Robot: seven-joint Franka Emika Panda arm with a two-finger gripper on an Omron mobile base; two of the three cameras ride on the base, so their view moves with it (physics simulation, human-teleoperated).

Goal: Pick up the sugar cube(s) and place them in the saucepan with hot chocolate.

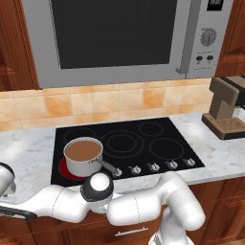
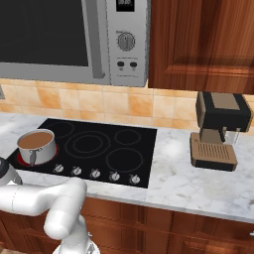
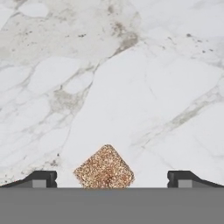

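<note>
A brown speckled sugar cube point(image 3: 104, 168) lies on the white marble counter point(image 3: 131, 78), low in the hand view. It sits between the two dark fingertips point(image 3: 41, 178) of my gripper point(image 3: 111, 179), a little nearer the left one. The jaws stand wide open and neither tip touches the cube. The saucepan with hot chocolate point(image 1: 83, 155) stands on the glowing red front-left burner of the black cooktop point(image 1: 143, 139), its handle pointing to the front right. The right base view has the saucepan point(image 2: 36, 145) at the left. My arm reaches off to the far left, low over the counter.
A brown coffee machine point(image 1: 228, 107) stands on the counter right of the cooktop. A steel microwave point(image 1: 124, 38) hangs above the stove. Control knobs point(image 1: 154, 167) line the cooktop's front edge. Wooden cabinets run below the counter.
</note>
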